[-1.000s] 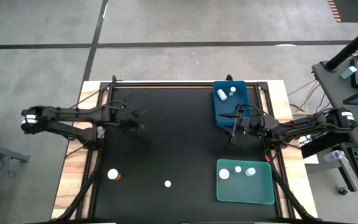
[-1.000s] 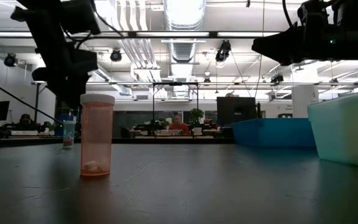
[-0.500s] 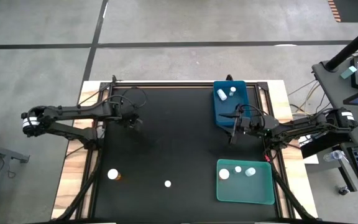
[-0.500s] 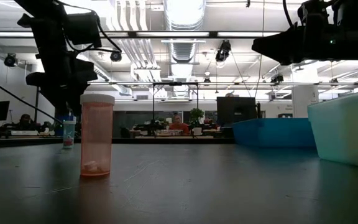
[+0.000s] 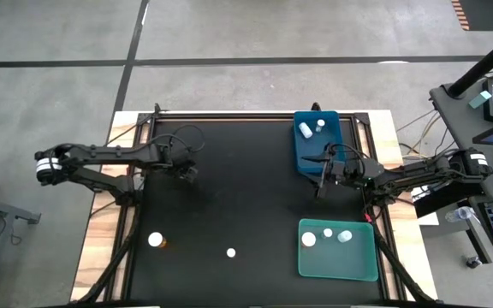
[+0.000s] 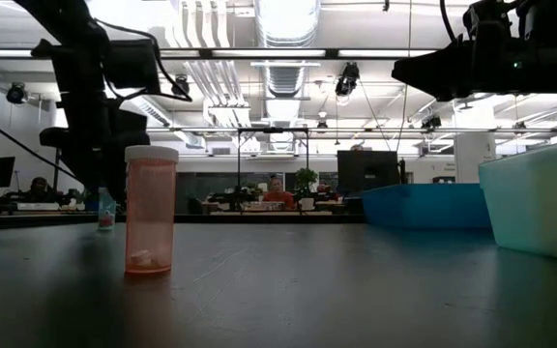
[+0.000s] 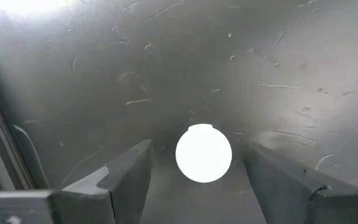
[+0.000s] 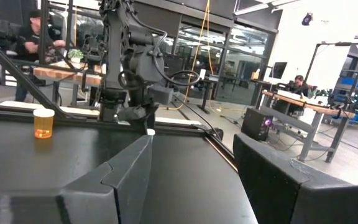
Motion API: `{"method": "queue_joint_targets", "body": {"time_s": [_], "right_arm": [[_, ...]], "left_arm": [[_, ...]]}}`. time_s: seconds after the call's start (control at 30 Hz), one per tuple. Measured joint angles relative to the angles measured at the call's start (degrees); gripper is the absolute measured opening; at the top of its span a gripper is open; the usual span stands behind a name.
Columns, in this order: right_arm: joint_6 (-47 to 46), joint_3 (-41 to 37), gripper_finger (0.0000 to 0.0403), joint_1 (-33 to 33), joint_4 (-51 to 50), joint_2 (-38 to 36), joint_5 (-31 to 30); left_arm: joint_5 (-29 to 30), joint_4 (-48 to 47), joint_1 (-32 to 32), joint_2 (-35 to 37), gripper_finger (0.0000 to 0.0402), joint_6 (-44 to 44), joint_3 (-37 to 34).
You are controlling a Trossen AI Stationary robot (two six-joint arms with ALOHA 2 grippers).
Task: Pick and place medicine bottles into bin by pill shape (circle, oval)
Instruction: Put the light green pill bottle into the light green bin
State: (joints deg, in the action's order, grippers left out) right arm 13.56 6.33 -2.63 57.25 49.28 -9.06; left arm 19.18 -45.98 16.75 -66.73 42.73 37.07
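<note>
Bottle between open left pincer fingers

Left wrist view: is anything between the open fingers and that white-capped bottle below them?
Nothing visible. The white cap of the bottle sits in the gap of the open left gripper, with bare black table around it. The right gripper waits beside the blue bin.

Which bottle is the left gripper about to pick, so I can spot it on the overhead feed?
Find the black table and follow the left arm to the left gripper, open directly over the bottle. Unlike the two loose bottles near the front edge, it sits far back, only its white cap showing between the fingers.
</note>
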Motion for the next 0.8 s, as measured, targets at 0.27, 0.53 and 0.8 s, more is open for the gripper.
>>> {"method": "queue_joint_targets", "body": {"time_s": [0.27,0.53,0.8], "right_arm": [[-0.02,0.0,0.0219,-0.02,0.0,0.0,0.0],[-0.04,0.0,0.0219,-0.02,0.0,0.0,0.0],[-3.28,1.76,0.0219,-0.03,-3.92,0.0,-3.04]], "left_arm": [[0.17,0.07,0.0,-0.67,0.016,0.05,0.08],[0.17,0.04,-1.23,-0.67,0.0088,-0.04,0.73],[0.39,0.02,-7.52,-0.67,0.0103,-0.17,4.29]]}}
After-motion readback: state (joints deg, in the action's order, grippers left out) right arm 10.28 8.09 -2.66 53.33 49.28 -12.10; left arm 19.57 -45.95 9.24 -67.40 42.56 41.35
